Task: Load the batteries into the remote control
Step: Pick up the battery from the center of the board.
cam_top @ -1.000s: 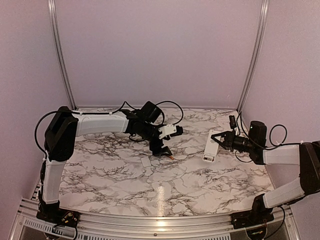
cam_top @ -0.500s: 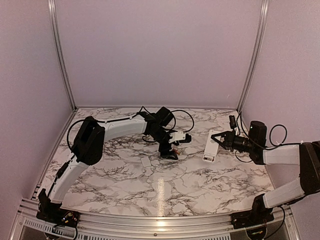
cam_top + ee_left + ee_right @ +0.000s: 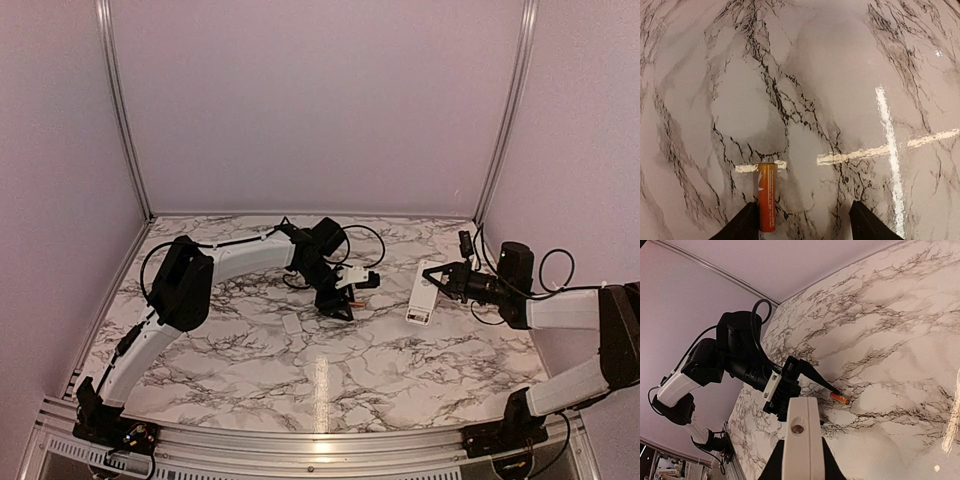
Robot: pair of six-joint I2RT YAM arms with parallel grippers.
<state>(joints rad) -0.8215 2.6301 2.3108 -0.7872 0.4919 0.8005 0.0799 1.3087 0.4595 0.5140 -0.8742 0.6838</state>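
1 orange-red battery (image 3: pixel 766 196) lies lower left in the left wrist view, long axis parallel to the fingers (image 3: pixel 742 227), between the left gripper's (image 3: pixel 804 207) wide-open, empty jaws beside 1 finger. Right gripper (image 3: pixel 448 283) clamps the remote control (image 3: pixel 422 293), centre-right.

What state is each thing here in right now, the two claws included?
left gripper: open, low over the table, its fingers either side of the orange battery.
orange battery: lying on the table, close by one finger, not gripped.
right gripper: shut on the remote control.
remote control: held up off the table.
small white piece: lying flat on the table, untouched.
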